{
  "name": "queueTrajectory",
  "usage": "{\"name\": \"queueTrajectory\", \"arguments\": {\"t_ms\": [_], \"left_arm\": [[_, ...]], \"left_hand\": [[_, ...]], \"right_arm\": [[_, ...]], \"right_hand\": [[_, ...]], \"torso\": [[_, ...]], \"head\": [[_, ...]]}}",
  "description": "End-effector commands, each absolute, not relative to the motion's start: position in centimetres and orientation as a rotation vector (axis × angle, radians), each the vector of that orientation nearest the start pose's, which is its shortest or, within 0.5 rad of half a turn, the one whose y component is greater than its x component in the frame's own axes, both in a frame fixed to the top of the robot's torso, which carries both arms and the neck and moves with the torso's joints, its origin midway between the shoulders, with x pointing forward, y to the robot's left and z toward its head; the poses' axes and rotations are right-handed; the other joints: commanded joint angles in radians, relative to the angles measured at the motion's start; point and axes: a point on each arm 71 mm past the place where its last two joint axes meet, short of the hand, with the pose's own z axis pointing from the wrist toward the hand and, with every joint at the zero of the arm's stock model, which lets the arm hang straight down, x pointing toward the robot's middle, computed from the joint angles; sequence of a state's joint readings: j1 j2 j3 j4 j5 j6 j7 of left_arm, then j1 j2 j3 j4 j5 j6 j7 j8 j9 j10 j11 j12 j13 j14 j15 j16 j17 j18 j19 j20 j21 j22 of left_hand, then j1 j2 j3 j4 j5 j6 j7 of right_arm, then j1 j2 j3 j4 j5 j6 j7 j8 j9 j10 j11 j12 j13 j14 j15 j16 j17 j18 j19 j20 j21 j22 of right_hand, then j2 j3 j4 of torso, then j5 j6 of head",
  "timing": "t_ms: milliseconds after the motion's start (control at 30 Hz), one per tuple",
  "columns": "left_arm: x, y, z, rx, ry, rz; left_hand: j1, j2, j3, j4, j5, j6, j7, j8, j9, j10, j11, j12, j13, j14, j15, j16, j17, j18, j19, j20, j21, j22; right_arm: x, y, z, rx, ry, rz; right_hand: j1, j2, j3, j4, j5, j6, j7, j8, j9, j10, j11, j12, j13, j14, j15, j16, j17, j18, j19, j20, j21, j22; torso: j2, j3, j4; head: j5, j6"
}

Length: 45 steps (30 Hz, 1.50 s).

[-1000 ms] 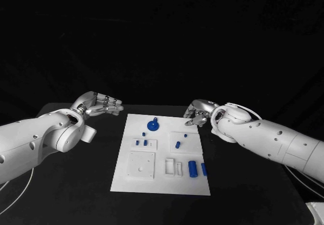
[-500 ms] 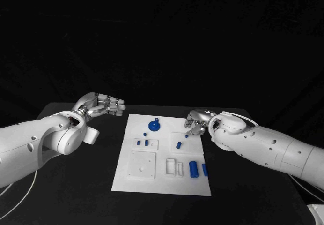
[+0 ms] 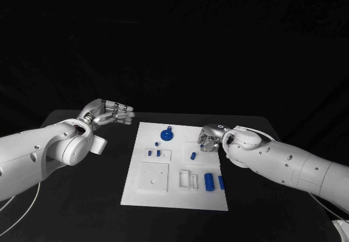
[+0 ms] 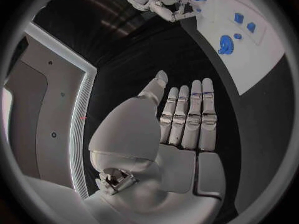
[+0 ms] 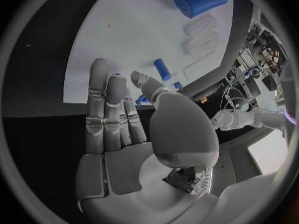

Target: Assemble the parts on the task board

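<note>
Head view: the right hand (image 3: 209, 137), fingers curled and empty, hovers over the task board's (image 3: 174, 189) right edge; the left hand (image 3: 109, 112), open-fingered, hangs at centre left above the bench (image 3: 80, 201).

Robotics lab or test cell: matte black table (image 3: 87, 201) ringed by black backdrop curtain (image 3: 182, 55), grey wall panel with glowing white light strip (image 4: 79, 134), cluttered bench of cables and electronic gear (image 5: 252, 74) at the rim.
</note>
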<state>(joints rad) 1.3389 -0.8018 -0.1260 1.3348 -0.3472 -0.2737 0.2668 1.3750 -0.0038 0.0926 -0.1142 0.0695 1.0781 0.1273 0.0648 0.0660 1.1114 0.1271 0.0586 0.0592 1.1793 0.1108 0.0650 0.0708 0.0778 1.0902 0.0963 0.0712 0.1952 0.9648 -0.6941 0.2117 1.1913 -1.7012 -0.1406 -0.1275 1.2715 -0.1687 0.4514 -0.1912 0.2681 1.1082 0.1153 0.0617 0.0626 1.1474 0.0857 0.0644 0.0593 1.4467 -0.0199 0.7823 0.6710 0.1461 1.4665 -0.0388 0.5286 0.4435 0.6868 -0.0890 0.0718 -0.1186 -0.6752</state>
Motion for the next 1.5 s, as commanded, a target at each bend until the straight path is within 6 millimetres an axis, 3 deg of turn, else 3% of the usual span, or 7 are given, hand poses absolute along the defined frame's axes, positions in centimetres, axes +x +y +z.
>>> {"name": "queueTrajectory", "arguments": {"t_ms": [33, 567, 1033, 1300, 1500], "left_arm": [[53.4, 23.9, -15.0, -0.729, 1.540, -1.270], [53.4, 23.8, -15.1, -0.732, 1.552, -1.268], [53.4, 23.9, -15.2, -0.734, 1.570, -1.266], [53.4, 23.9, -15.2, -0.735, 1.571, -1.265], [53.4, 23.9, -15.2, -0.734, 1.572, -1.265]], "left_hand": [[0.005, 0.006, 0.004, -0.001, 0.004, 0.007, 0.002, -0.001, 0.000, 0.007, 0.000, 0.001, -0.001, 0.005, 0.000, -0.001, 0.001, 0.002, 0.007, -0.001, 0.007, -0.002], [0.005, 0.006, 0.006, -0.001, 0.003, 0.008, 0.001, -0.001, 0.000, 0.009, 0.000, 0.001, -0.001, 0.009, -0.002, 0.000, 0.001, 0.001, 0.010, -0.003, 0.008, -0.004], [0.005, 0.006, 0.007, 0.000, 0.002, 0.007, 0.001, -0.001, 0.000, 0.008, 0.000, 0.001, -0.001, 0.008, -0.001, 0.000, 0.001, 0.000, 0.009, -0.003, 0.008, -0.007], [0.005, 0.006, 0.007, 0.000, 0.002, 0.007, 0.001, -0.001, 0.000, 0.008, 0.000, 0.001, -0.001, 0.008, -0.001, 0.000, 0.001, 0.000, 0.009, -0.003, 0.008, -0.007], [0.007, 0.007, 0.008, 0.000, 0.002, 0.007, 0.001, -0.001, 0.000, 0.008, 0.000, 0.001, -0.001, 0.008, -0.002, 0.000, 0.001, 0.000, 0.010, -0.004, 0.009, -0.009]], "right_arm": [[52.2, -23.0, -25.9, -0.159, 1.823, 0.392], [52.4, -23.1, -26.7, -0.155, 1.829, 0.357], [52.5, -23.5, -27.3, -0.164, 1.834, 0.312], [52.3, -23.2, -27.8, -0.174, 1.836, 0.320], [52.1, -22.9, -28.0, -0.182, 1.822, 0.305]], "right_hand": [[-0.008, -0.002, 0.010, -0.001, -0.006, 0.008, 0.002, 0.000, 0.000, 0.008, -0.002, -0.006, -0.001, -0.005, 0.000, 0.001, 0.001, 0.007, 0.017, -0.004, -0.005, 0.005], [-0.013, 0.001, 0.143, 0.003, -0.075, 0.026, 0.000, 0.001, 0.000, 0.026, -0.006, -0.006, -0.001, -0.006, -0.002, 0.006, 0.007, 0.007, 0.006, -0.006, 0.001, 0.057], [-0.005, 0.008, 0.162, 0.000, -0.091, 0.047, -0.005, 0.001, 0.001, 0.054, -0.014, -0.005, 0.000, -0.006, -0.006, 0.008, 0.011, 0.005, -0.001, -0.009, 0.005, 0.088], [0.003, 0.029, 0.164, -0.002, -0.133, 0.092, -0.017, 0.003, 0.002, 0.113, -0.032, -0.005, 0.001, -0.006, -0.018, 0.011, 0.018, -0.002, -0.002, -0.020, 0.011, 0.108], [0.012, 0.045, 0.158, -0.017, -0.137, 0.158, -0.034, 0.003, 0.005, 0.187, -0.055, -0.004, 0.003, -0.005, -0.033, 0.011, 0.023, -0.015, -0.010, -0.034, 0.023, 0.133]], "torso": [[0.001, 0.0001, 0.0001], [0.001, 0.0000, -0.0007], [0.003, 0.0005, -0.0012], [0.003, 0.0002, 0.0002], [0.003, -0.0005, 0.0002]], "head": [[0.003, 0.000], [0.004, -0.005], [0.004, -0.005], [0.003, -0.007], [0.002, -0.015]]}}
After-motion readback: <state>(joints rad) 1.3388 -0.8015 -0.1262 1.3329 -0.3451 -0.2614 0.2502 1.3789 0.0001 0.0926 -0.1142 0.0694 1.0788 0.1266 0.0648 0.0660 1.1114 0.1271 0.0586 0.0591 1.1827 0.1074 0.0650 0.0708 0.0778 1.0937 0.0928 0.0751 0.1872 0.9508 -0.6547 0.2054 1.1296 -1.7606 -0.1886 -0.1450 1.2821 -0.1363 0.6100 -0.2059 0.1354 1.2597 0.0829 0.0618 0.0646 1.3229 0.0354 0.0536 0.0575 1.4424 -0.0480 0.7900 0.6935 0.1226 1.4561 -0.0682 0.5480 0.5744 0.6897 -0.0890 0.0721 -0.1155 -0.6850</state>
